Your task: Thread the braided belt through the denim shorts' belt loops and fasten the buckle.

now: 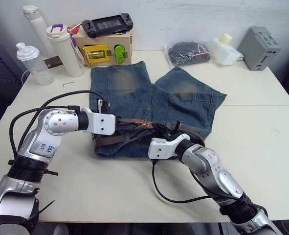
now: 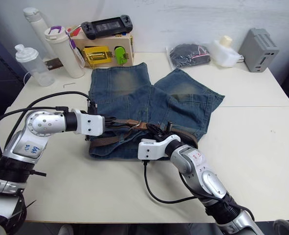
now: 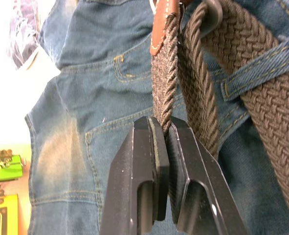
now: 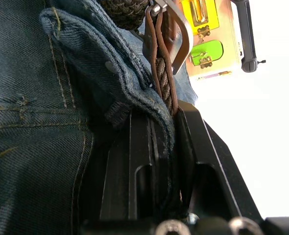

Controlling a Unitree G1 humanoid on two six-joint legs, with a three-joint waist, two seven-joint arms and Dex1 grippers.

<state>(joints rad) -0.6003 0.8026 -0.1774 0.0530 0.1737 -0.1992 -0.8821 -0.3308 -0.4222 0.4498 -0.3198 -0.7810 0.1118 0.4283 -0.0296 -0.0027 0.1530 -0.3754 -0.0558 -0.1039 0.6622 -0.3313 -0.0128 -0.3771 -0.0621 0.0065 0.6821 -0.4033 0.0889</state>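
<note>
The denim shorts point(image 1: 129, 83) lie flat mid-table, legs pointing away and waistband toward me. The braided belt point(image 1: 120, 139) runs along the waistband and passes under a belt loop point(image 3: 252, 73). My left gripper point(image 1: 119, 123) is at the waistband's left part, shut on a brown woven strap of the belt point(image 3: 165, 73) just below its leather tip. At the waistband's middle, my right gripper point(image 4: 163, 110) is shut on the belt strap together with a fold of denim. The silver buckle point(image 4: 178, 36) sits just beyond its fingertips.
Along the back edge stand a wooden box point(image 1: 105, 51) with a yellow latch, a game controller point(image 1: 107, 23) on top, a white cup point(image 1: 66, 49), a clear bottle point(image 1: 32, 63), a black bag point(image 1: 187, 51), a white container point(image 1: 225, 49) and a grey box point(image 1: 259, 48).
</note>
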